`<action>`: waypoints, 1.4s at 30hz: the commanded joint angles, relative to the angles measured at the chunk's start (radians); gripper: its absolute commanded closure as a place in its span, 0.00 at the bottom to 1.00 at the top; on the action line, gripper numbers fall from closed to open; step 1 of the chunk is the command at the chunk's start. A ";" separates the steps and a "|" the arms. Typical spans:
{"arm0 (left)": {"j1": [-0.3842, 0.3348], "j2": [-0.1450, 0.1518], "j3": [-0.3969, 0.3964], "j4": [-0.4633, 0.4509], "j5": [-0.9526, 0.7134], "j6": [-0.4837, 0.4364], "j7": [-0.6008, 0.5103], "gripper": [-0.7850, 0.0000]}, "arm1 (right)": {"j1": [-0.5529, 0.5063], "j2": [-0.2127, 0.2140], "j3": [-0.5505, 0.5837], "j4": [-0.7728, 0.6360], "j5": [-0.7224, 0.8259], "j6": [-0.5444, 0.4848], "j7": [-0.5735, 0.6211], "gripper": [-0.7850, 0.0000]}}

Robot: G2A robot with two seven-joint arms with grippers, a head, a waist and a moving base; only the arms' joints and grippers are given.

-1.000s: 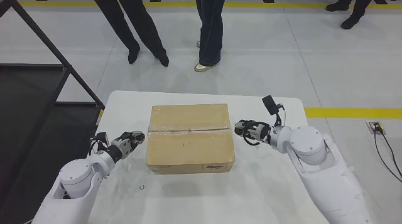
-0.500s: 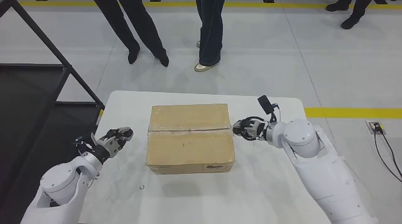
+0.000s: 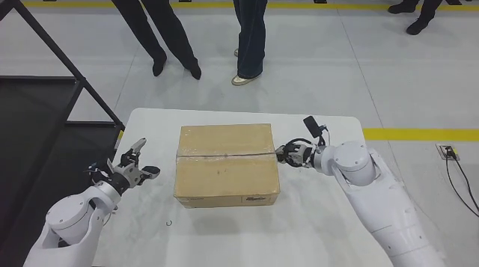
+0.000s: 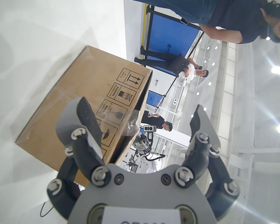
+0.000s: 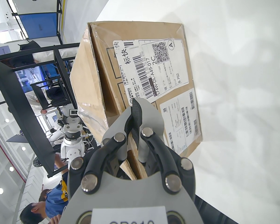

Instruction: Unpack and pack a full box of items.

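A closed brown cardboard box (image 3: 227,164) lies in the middle of the white table (image 3: 314,222), its top flaps meeting in a taped seam. My left gripper (image 3: 144,158) hovers open a short way off the box's left end; in the left wrist view the box (image 4: 84,94) lies beyond the spread, empty gripper (image 4: 141,107). My right gripper (image 3: 283,153) is shut at the box's right end, level with the seam. In the right wrist view its closed tips (image 5: 135,103) lie over the labelled end of the box (image 5: 102,108), beside the flap edge.
A small dark ring (image 3: 169,224) lies on the table in front of the box's left corner. A black metal rack (image 3: 45,117) stands left of the table. People stand on the floor beyond the far edge.
My left gripper has drawn back leftward from the box's end and opened. My right gripper has edged slightly closer to the box's right end, still shut.
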 commanded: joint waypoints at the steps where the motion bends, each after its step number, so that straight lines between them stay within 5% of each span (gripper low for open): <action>1: 0.000 0.000 0.001 0.000 0.001 0.001 0.000 0.00 | 0.002 -0.001 -0.001 0.010 0.004 -0.004 0.001 1.00; 25: -0.050 -0.023 0.125 0.000 0.026 -0.030 0.046 0.00 | -0.165 0.050 0.170 -0.229 -0.009 0.004 -0.060 1.00; 42: -0.121 -0.047 0.213 0.016 0.048 -0.037 0.083 0.00 | -0.228 0.071 0.225 -0.255 0.007 -0.014 -0.044 1.00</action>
